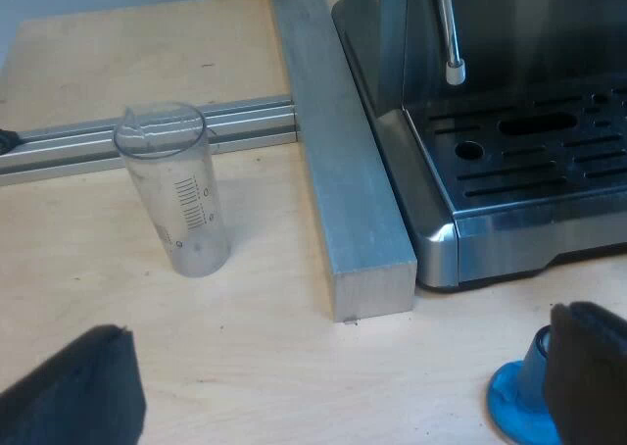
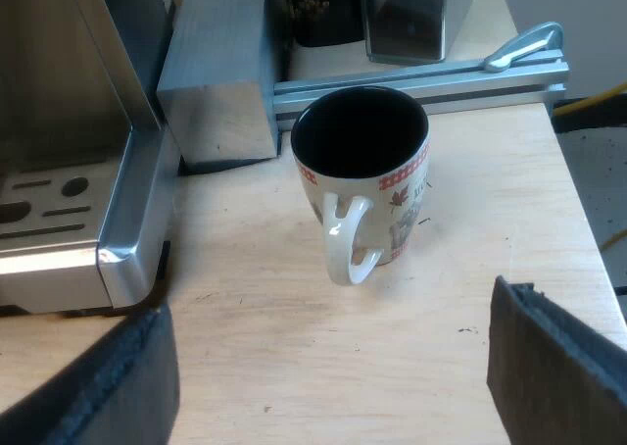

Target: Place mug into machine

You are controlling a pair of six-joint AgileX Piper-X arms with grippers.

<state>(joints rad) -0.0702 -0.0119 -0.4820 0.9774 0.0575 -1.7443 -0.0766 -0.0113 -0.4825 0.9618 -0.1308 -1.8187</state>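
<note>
A white mug (image 2: pixel 362 180) with a red checked rim and a dark inside stands upright on the wooden table, its handle turned toward my right gripper (image 2: pixel 333 376). That gripper is open, its two black fingers wide apart and short of the mug, touching nothing. The espresso machine (image 2: pixel 69 171) stands beside the mug, its slotted drip tray (image 1: pixel 539 151) bare under the steam wand (image 1: pixel 451 33). My left gripper (image 1: pixel 343 386) is open over the table near the machine's corner, holding nothing. A blue tamper (image 1: pixel 519 401) sits by one of its fingers.
A clear measuring glass (image 1: pixel 181 195) stands upright on the table. A grey metal bar (image 1: pixel 343 171) lies along the machine's side, and another bar (image 2: pixel 220 63) lies behind the mug. Aluminium rails (image 2: pixel 431 77) cross the table. Dark containers (image 2: pixel 407 14) stand beyond the rail.
</note>
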